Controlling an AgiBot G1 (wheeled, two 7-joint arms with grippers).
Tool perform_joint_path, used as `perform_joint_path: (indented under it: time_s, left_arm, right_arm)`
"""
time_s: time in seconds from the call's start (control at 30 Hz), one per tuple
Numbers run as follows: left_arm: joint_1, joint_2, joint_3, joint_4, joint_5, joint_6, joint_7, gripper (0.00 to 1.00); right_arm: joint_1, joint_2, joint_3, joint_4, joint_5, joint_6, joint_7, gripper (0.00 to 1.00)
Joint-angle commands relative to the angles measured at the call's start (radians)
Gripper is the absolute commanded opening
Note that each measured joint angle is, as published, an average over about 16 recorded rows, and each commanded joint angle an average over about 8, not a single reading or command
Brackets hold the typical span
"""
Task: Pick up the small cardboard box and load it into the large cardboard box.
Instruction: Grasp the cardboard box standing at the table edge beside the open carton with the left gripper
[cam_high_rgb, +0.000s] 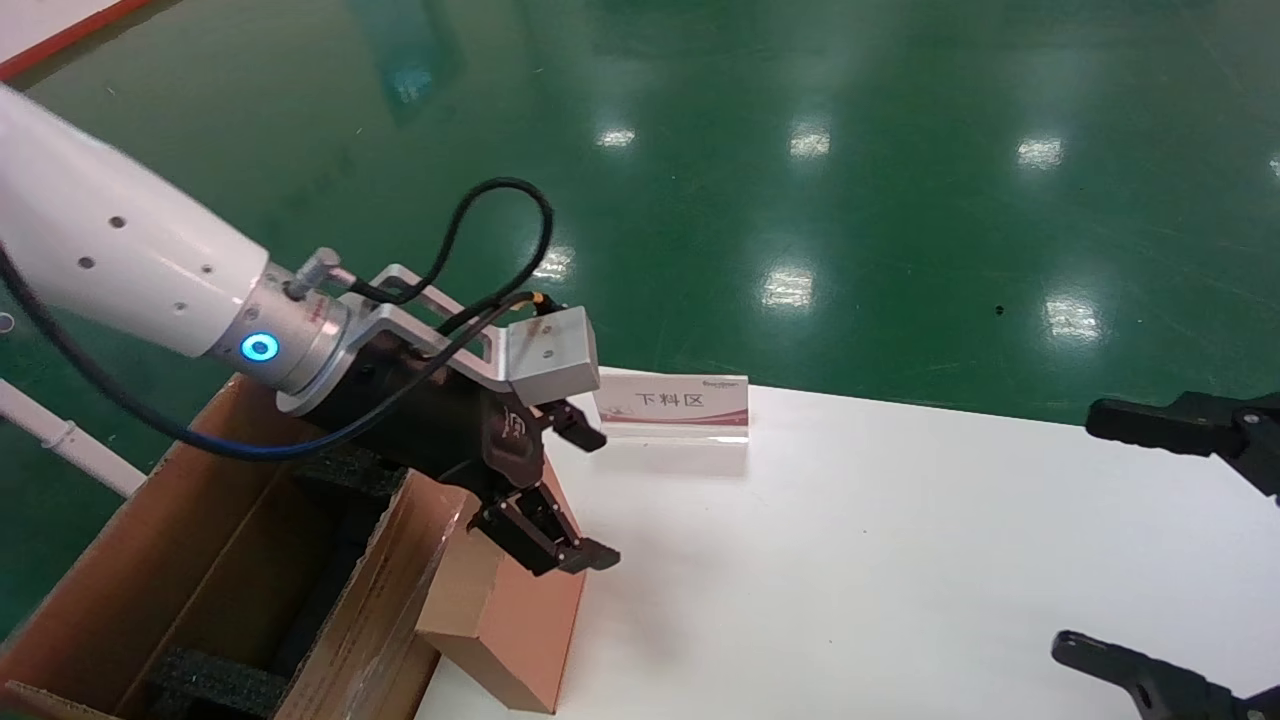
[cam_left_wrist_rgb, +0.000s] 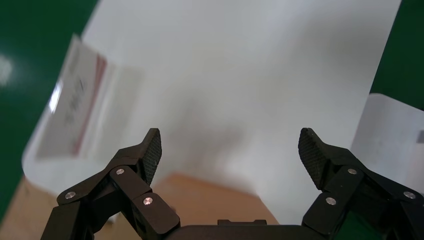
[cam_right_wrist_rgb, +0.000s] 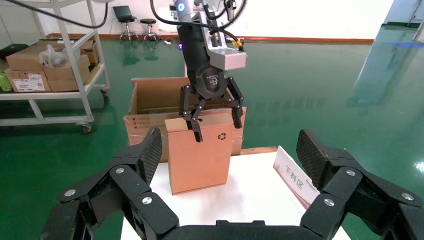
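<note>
A white table (cam_high_rgb: 900, 560) stands on a green floor (cam_high_rgb: 800, 150); the small box (cam_right_wrist_rgb: 200, 152) stands upright at the table's edge, leaning on the big box (cam_high_rgb: 200, 560); the left gripper (cam_right_wrist_rgb: 212, 112) hangs wide open just in front of it; the right gripper (cam_right_wrist_rgb: 227, 152), also open, waits well apart; a sign (cam_high_rgb: 672, 402) is near.

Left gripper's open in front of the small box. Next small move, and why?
Probably turn the left gripper and move it back over the small box first. Its fingers are open and both in front of the wide face of the small box, which stands upright on the white table beside the large box. Nothing is gripped yet. The right gripper waits open, off to the side.
</note>
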Motion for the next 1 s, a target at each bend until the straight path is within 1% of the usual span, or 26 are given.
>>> perform_joint_path:
  time_s: [0.03, 0.23, 0.47, 0.73, 1.0]
  left_arm:
    - [-0.067, 0.011, 0.088, -0.001, 0.020, 0.001, -0.064, 1.00]
    - [-0.226, 0.041, 0.284, -0.005, 0.056, -0.006, -0.228, 1.00]
    - [-0.336, 0.076, 0.454, -0.008, 0.033, -0.015, -0.354, 1.00]
    - [-0.417, 0.110, 0.600, -0.010, 0.012, -0.024, -0.459, 1.00]
    - [-0.460, 0.122, 0.709, -0.010, -0.006, -0.034, -0.544, 1.00]
  right_arm:
    - [0.000, 0.000, 0.000, 0.000, 0.000, 0.000, 0.000, 1.00]
    - [0.000, 0.000, -0.001, 0.000, 0.000, 0.000, 0.000, 1.00]
    - [0.000, 0.000, -0.001, 0.000, 0.001, 0.000, -0.001, 1.00]
    - [0.000, 0.001, -0.002, 0.000, 0.001, 0.001, -0.001, 1.00]
    - [0.000, 0.001, -0.002, 0.000, 0.002, 0.001, -0.001, 1.00]
